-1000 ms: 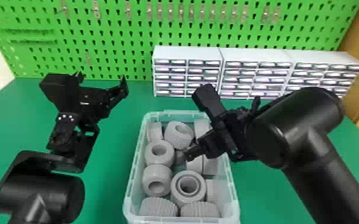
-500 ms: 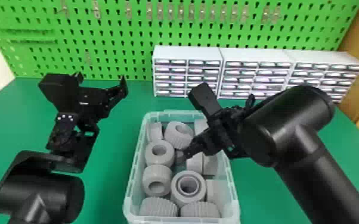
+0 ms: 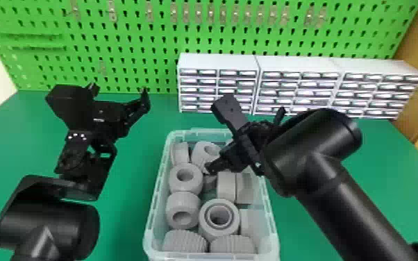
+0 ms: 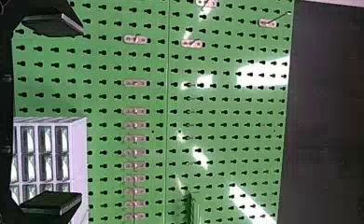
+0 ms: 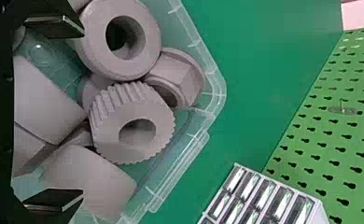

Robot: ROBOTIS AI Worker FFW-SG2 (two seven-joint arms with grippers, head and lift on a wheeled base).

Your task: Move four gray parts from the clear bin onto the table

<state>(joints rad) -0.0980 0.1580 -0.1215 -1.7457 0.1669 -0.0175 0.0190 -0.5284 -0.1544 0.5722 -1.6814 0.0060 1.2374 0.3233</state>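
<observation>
Head view: left pincer [image 3: 119,91], right pincer [image 3: 246,140] spread; right wrist view: hexagonal part [image 5: 182,77].

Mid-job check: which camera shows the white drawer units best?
The head view: all three white drawer units stand side by side there, though the right arm hides some lower drawers. The left wrist view catches part of them, some of it behind the left gripper; the right wrist view catches part, cut off by the picture edge.
</observation>
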